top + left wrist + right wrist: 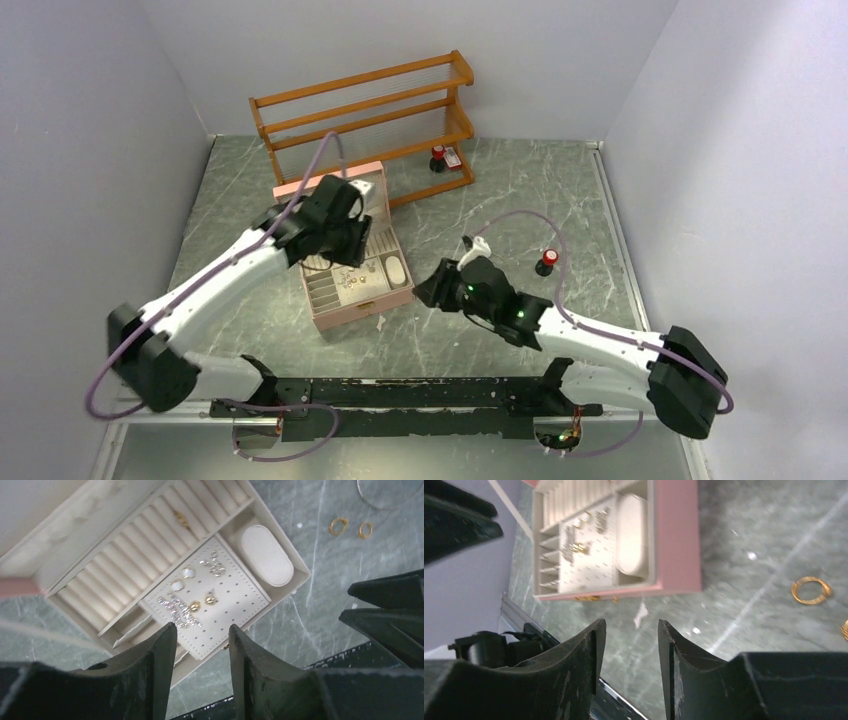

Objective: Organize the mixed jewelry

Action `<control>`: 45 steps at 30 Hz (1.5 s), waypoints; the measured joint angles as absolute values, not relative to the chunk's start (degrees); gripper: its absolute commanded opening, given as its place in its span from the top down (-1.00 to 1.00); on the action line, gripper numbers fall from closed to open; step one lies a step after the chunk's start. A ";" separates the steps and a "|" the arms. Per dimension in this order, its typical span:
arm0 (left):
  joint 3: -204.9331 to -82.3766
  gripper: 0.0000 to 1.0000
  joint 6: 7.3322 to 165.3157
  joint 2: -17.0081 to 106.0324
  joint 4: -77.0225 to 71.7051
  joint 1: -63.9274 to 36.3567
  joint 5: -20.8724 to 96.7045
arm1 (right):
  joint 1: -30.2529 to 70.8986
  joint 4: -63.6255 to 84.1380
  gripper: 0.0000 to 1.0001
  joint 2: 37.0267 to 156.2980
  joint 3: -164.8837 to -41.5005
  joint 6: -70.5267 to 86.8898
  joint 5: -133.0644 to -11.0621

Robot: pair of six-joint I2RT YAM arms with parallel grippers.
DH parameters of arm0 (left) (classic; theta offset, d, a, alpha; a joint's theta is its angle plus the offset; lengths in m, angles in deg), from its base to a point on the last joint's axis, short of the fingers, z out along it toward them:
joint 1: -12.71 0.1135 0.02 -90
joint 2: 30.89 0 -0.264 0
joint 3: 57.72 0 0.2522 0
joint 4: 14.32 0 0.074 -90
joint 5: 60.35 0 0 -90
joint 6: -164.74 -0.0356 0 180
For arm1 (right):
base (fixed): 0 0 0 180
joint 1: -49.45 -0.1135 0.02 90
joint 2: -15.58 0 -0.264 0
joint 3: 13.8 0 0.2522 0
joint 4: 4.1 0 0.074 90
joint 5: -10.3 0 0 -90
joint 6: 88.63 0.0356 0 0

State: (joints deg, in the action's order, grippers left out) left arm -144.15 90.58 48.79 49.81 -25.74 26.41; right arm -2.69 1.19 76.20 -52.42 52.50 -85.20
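Green marble tabletop (620, 240), pink box (365, 308) open with earrings (190, 607) inside and two gold rings (339, 526) loose beside it, left tool (200, 630) and right tool (629, 625) both part-open, empty, and those thin flat rings could skid off under a sloppy pinch.

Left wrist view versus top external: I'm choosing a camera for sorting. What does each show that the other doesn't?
Only left wrist: separate earrings on the perforated pad, a gold ring in the ring rolls, two gold hoops on the table. Only top external: wooden rack, red-capped bottles. Shared: the open jewelry box and its oval cushion.
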 measured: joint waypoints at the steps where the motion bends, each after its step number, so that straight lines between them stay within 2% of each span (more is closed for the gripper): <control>1: -141.50 -0.01 91.87 45.57 47.98 -25.74 24.90 | -3.70 3.36 0.06 77.19 -55.48 52.15 -86.80; 11: -117.77 -0.15 108.11 16.11 36.59 -25.63 12.62 | -16.59 23.75 -0.04 102.01 -86.82 51.54 -105.03; 15: -112.02 -0.17 112.52 10.23 36.53 -25.63 10.06 | -18.95 30.26 -0.05 112.16 -98.12 52.15 -110.16; 20: -109.42 -0.16 114.40 6.80 36.04 -25.61 8.46 | -19.63 36.73 -0.01 119.81 -106.30 52.89 -114.23; 27: -108.50 -0.14 114.40 7.59 35.35 -25.61 7.02 | -19.98 42.87 0.06 126.08 -113.12 54.29 -117.07; 32: -107.69 -0.15 114.38 8.77 34.67 -25.61 7.00 | -20.22 45.15 0.23 128.13 -115.22 54.73 -118.53; 45: -107.28 -0.15 114.40 8.98 33.95 -25.61 6.96 | -20.22 46.68 0.29 129.18 -117.16 54.71 -119.06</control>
